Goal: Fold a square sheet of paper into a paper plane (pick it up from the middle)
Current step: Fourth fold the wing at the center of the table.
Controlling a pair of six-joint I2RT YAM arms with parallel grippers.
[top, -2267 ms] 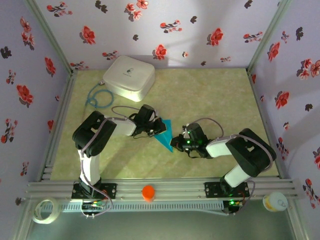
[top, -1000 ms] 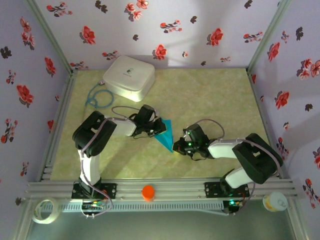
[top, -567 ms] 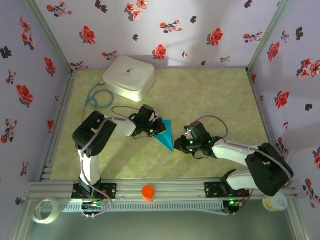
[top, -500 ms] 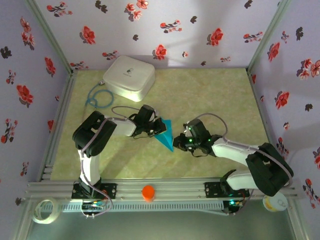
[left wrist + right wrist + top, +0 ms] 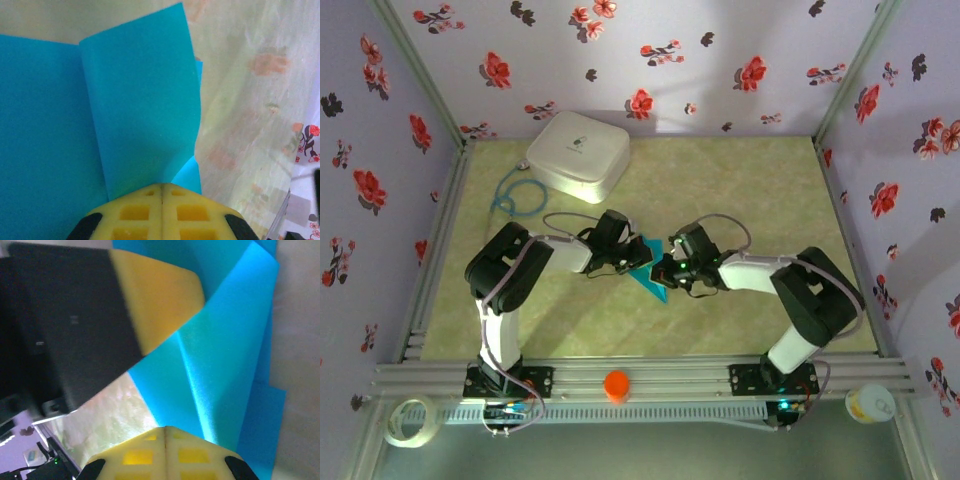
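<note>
On the green desk point(image 5: 750, 190), my left hand point(image 5: 638, 255) pinches the flimsy sheet of paper point(image 5: 653, 287) near its fold; my right hand point(image 5: 663, 270) is clenched.

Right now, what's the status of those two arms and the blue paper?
Left gripper shut on the folded blue paper. Right gripper shut, tips against the same paper, grip unclear. White box far off, not in the way.

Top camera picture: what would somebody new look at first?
Probably the bright turquoise paper in the middle: the left claw pinches it, and the right claw, shut, sits at its other side. Next come the red-flowered walls all around and the white rounded box at the back left.
</note>
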